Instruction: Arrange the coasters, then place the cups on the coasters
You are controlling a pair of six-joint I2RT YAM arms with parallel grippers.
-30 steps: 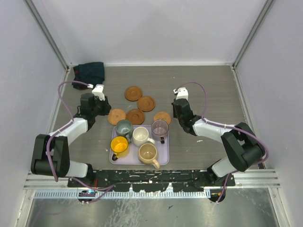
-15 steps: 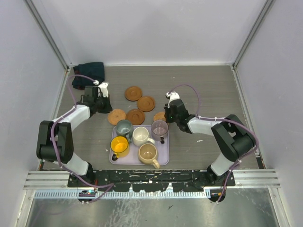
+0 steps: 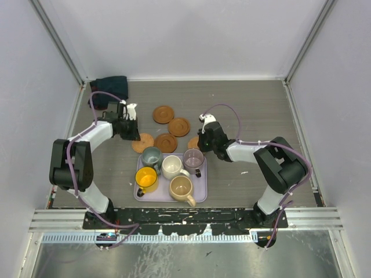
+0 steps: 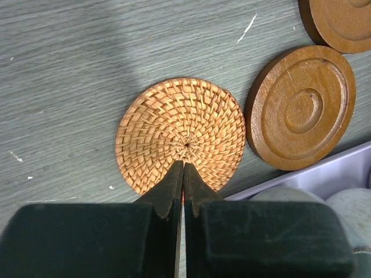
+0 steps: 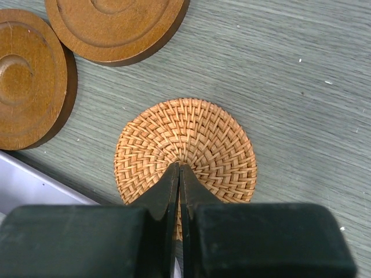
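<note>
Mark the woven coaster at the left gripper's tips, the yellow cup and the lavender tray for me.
woven coaster (image 4: pixel 181 130), left wrist view, centre of the weave.
yellow cup (image 3: pixel 146 178), top view, its inside.
lavender tray (image 3: pixel 201 188), top view, bare strip by the rim.

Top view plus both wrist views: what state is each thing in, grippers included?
left woven coaster: lying flat, no cup on it.
right woven coaster: lying flat, no cup on it.
wooden coasters: three, lying flat, no cups on them.
cups: five, upright, all in the tray.
tray: level, loaded.
cloth: crumpled.
left gripper: shut, nothing gripped, tips over the left woven coaster.
right gripper: shut, nothing gripped, tips over the right woven coaster.
</note>
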